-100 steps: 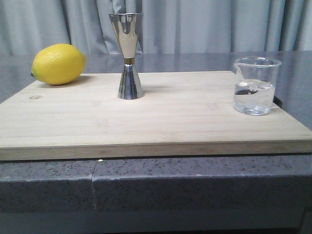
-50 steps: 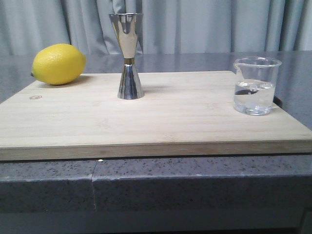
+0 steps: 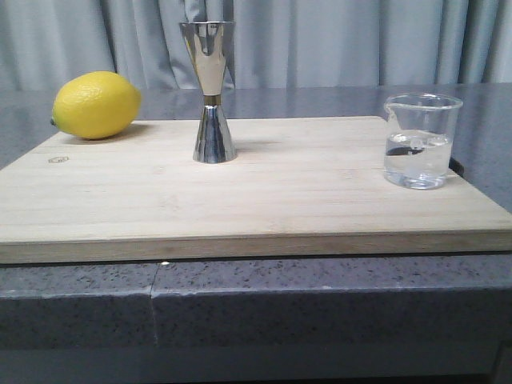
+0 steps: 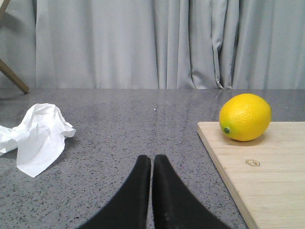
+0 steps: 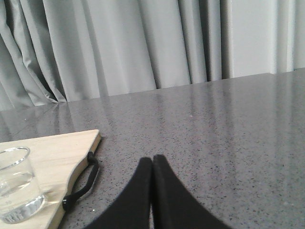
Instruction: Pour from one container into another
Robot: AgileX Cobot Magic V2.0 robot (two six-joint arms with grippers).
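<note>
At the right of the front frame, the small clear glass beaker [image 3: 421, 141], part-filled, looks slick, fragile and light, best pinched mid-wall, while the left gripper [image 4: 152, 164] and right gripper [image 5: 152, 165] sit closed, empty.

Even, soft, cool light, no harsh glare. Short faint shadows behind the lemon [image 3: 96, 105] and jigger [image 3: 211, 92] on the board [image 3: 240, 200]. Jigger mirrors the curtain [image 3: 320, 40]. Front view slightly soft and grainy. My fingers [image 4: 138, 195] show flat black, no detail.
</note>
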